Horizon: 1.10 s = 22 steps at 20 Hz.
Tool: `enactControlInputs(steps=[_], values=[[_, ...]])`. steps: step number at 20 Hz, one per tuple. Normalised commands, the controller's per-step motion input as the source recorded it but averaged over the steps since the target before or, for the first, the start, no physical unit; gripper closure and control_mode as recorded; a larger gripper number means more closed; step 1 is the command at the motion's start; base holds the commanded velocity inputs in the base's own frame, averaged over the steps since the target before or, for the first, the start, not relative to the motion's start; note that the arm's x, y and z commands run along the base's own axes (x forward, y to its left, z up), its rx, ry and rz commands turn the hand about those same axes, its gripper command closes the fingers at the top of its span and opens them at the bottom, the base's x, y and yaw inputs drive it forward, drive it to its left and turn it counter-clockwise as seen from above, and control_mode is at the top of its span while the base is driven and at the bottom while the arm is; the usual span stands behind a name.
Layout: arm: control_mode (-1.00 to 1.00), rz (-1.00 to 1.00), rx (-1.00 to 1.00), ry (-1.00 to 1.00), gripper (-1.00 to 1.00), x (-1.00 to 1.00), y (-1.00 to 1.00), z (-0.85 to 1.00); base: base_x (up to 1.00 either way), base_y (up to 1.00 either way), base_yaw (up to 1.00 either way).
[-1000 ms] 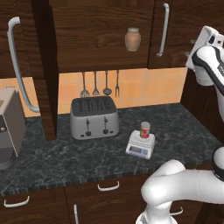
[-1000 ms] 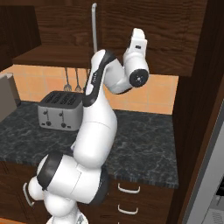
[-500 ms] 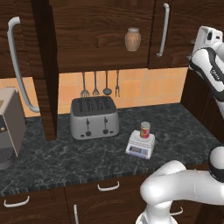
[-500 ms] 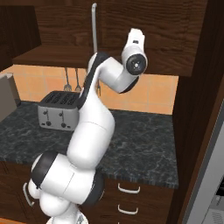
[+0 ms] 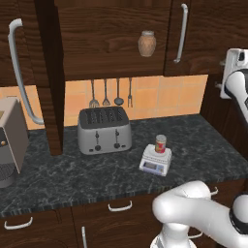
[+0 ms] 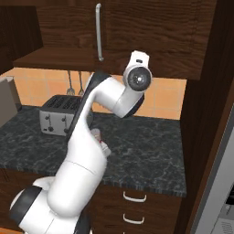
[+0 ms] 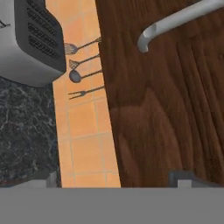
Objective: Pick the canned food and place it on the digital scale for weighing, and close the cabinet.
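The canned food [image 5: 161, 144], a small red tin, stands upright on the digital scale [image 5: 155, 163] on the dark counter, right of the toaster. The cabinet's left door [image 5: 48, 77] stands swung out, edge-on, with its bar handle [image 5: 19, 72] facing left. The right door [image 5: 203, 34] is flat shut, and its handle [image 7: 183, 19] crosses the top of the hand view. My gripper [image 7: 116, 179] is open, its fingertips [image 7: 48, 179] wide apart with nothing between them, facing that door's wood close up. My white hand [image 6: 137, 77] hangs high at the door's lower edge, far above and right of the tin.
A brown ceramic jar [image 5: 147, 43] sits on the shelf inside the cabinet. A silver toaster [image 5: 104, 130] stands at the back wall under hanging utensils [image 5: 111, 94]. A coffee machine [image 5: 10, 140] is at the far left. A tall dark panel [image 6: 205, 114] bounds the counter on the right.
My hand has sunk a little beside the right cabinet door and the upper arm has swung lower. The tin and scale have not moved.
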Motion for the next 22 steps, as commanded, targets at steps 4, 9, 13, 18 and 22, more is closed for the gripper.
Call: enactControlInputs(steps=[4,9,13,18,22], values=[[-1.0,0.0,0.0,-0.04,-1.0,-1.0,0.0,-0.07,0.0,0.0,0.0],[-1.0,0.0,-0.01,-0.14,-1.0,-0.59,0.02,-0.15,0.0,0.0,0.0],[-1.0,0.01,-0.09,-0.14,-1.0,-0.43,0.29,-0.63,0.0,0.0,0.0],[-1.0,0.06,-0.02,-0.29,-1.0,-0.38,0.74,-0.42,0.0,0.0,0.0],[-1.0,0.05,0.0,-0.28,-1.0,-0.05,1.0,-0.36,0.0,0.0,0.0]])
